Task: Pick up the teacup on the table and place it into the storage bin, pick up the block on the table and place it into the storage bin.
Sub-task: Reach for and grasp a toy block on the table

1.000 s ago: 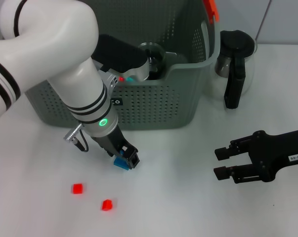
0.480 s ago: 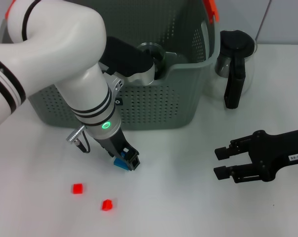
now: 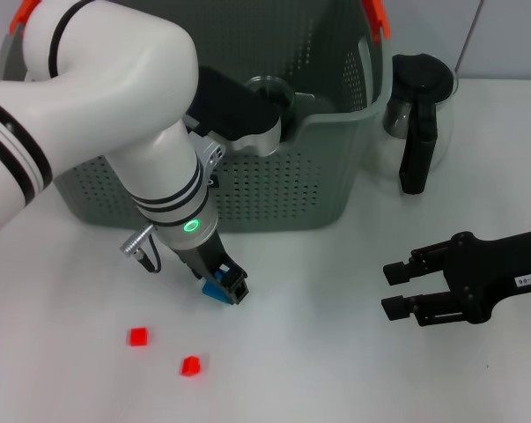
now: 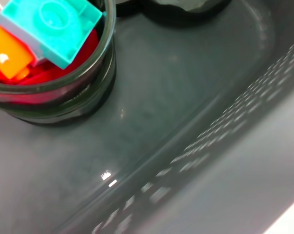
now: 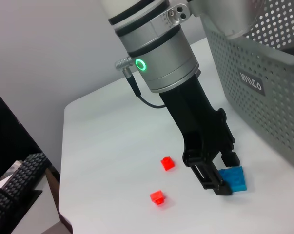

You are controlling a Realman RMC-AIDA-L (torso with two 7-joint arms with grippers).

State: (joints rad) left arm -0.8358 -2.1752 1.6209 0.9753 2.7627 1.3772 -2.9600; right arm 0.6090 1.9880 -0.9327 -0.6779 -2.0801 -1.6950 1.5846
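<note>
The grey perforated storage bin point(image 3: 274, 189) point(image 5: 268, 92) stands at the back of the table. A glass teacup point(image 3: 270, 92) sits inside it; in the left wrist view the teacup point(image 4: 64, 92) holds teal, orange and red blocks on the bin's floor point(image 4: 186, 97). My left gripper point(image 3: 226, 289) point(image 5: 223, 176) reaches down to the table just in front of the bin, part open around a blue block point(image 3: 214, 292) point(image 5: 234, 178) that rests flat on the surface. My right gripper point(image 3: 391, 291) hovers open and empty at the right.
Two small red blocks point(image 3: 138, 336) point(image 3: 190, 365) lie on the table at the front left, also seen in the right wrist view point(image 5: 167, 163) point(image 5: 157, 197). A glass pitcher with a black handle point(image 3: 418, 115) stands right of the bin.
The left arm's upper links have shifted slightly to the right, while its gripper stays at the blue block. The right arm has not moved.
</note>
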